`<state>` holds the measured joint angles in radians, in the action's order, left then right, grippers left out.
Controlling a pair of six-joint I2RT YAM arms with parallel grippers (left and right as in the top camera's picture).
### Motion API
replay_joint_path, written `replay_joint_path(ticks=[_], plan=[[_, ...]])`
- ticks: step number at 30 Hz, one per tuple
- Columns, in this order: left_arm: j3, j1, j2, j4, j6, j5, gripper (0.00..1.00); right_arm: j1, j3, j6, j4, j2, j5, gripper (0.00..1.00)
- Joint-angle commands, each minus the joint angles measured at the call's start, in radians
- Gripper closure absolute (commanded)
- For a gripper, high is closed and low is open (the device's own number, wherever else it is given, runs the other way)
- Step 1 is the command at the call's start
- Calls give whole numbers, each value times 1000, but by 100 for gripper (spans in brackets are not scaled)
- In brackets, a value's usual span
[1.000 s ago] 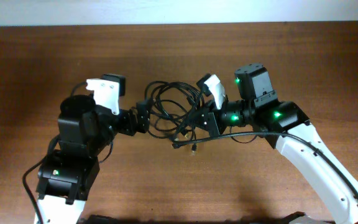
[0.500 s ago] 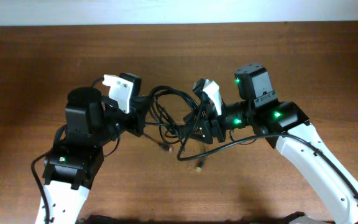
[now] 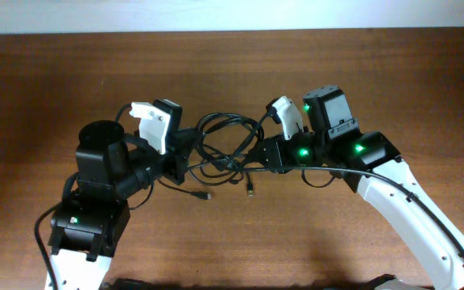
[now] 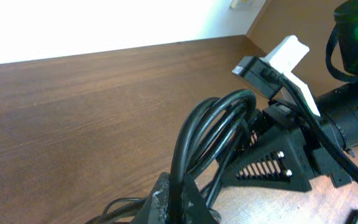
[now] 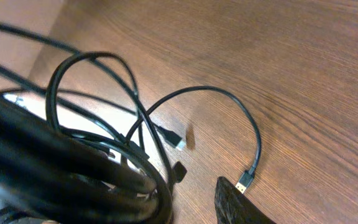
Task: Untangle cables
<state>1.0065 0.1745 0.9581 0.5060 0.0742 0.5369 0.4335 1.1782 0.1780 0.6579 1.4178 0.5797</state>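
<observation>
Cables (image 3: 224,143) hang bunched over the table (image 3: 377,72) centre.
Left gripper (image 3: 190,153), at 9 o'clock, pinches them; whether the right gripper (image 3: 258,155), at 3 o'clock, grips is unclear. Pulling apart could tighten the tangle.

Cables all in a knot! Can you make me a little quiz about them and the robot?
1. True or false: the cables lie in one neat straight line.
2. Pick one. The table is: A) brown wood, B) white plastic, C) green cloth.
3. In one word: what colour are the lights on the right arm?

Key: 1 false, they are looped together; 2 A; 3 green.
</observation>
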Motion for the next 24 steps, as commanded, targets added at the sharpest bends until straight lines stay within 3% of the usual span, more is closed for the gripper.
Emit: replay_joint_path(ticks=[1, 4, 9, 11, 15, 20, 24], plan=[[16, -1, -19, -11, 0, -2, 100, -2, 2, 42, 1, -2, 31, 60], [16, -1, -19, -26, 148, -118, 100, 1, 2, -112, 3, -2, 224, 59], [16, -1, -19, -95, 320, -46, 100, 46, 2, -175, -4, -2, 231, 41], [16, -1, -19, -139, 382, 14, 100, 58, 2, -173, -26, -2, 183, 41], [16, -1, -19, -204, 386, 202, 100, 57, 2, -14, -33, -2, -80, 41], [16, -1, -19, -266, 454, 323, 100, 57, 2, 0, -48, -2, -219, 39], [16, -1, -34, -296, 456, 358, 100, 57, 2, 278, 24, -2, -619, 37]])
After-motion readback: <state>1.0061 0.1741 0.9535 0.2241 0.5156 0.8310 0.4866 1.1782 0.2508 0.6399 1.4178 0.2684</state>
